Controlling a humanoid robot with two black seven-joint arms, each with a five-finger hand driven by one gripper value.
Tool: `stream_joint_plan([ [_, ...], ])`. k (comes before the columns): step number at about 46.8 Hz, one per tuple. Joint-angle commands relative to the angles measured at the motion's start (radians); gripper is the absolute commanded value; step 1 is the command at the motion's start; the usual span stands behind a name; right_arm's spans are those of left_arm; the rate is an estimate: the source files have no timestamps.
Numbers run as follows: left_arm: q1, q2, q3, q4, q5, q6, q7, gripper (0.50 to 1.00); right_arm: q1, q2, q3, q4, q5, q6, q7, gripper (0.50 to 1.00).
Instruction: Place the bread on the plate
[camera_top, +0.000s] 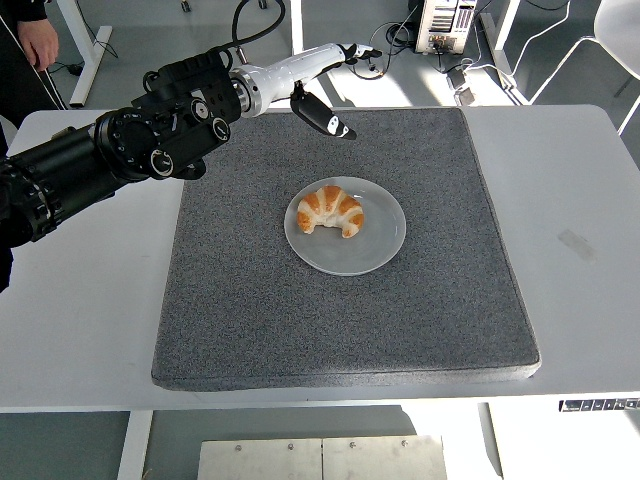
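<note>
**Reaching over the mat with an empty hand, croissant on the plate**

Hovering in the upper middle of the frame, the robot's left hand (322, 85) has a white palm and black-tipped fingers (357, 49) spread apart, with the thumb pointing down and to the right. It holds nothing. The hand sits above the far edge of the mat, well apart from the plate below it. Its black left arm (120, 150) runs from the left edge of the frame up toward the top centre, with a black cable looping above the wrist.

Below and slightly right of the hand, near the centre of the frame, a round pale plate (383, 243) lies flat on a square dark grey mat (300, 320). The bread (331, 210), a golden-brown croissant, rests on the left half of the plate, its curved back toward the top of the frame and its two ends pointing down.

The mat covers the middle of a white table (580, 250), whose near edge runs along the bottom of the frame.

In the upper left corner, a person's hand (41, 40) and dark sleeve show beside the table. Across the top right, cables and a piece of equipment sit on the grey floor.
</note>
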Motion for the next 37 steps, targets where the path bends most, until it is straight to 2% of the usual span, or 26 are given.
stream_joint_plan([
  [1,-0.005,0.0,-0.009,0.002,-0.012,-0.005,0.006,0.981,-0.001,0.0,0.0,0.0,0.001,0.0,0.0,1.0],
  [6,0.0,0.0,-0.059,0.003,-0.064,0.015,0.006,0.983,0.001,0.0,0.0,0.0,-0.001,0.0,0.0,1.0],
  [10,0.023,0.0,-0.203,0.003,-0.223,0.036,0.009,0.983,0.001,0.0,0.0,0.0,0.001,0.0,0.0,1.0],
  [14,0.058,0.0,-0.294,0.002,-0.34,0.029,0.009,0.983,-0.001,0.0,0.0,0.0,-0.001,0.0,0.0,1.0],
  [20,0.075,0.028,-0.348,0.002,-0.398,0.022,0.016,0.983,-0.001,0.0,0.0,0.0,-0.001,0.0,0.0,1.0],
  [24,0.109,0.041,-0.427,0.003,-0.456,0.009,0.022,0.983,0.001,0.0,0.0,0.0,-0.001,0.0,0.0,1.0],
  [32,0.179,0.054,-0.657,0.003,-0.607,-0.004,0.08,0.984,0.001,0.0,0.0,0.001,-0.001,0.0,0.0,1.0],
  [37,0.227,0.052,-0.789,0.003,-0.664,-0.002,0.094,0.983,-0.001,0.0,0.0,0.0,0.001,0.0,0.0,1.0],
])
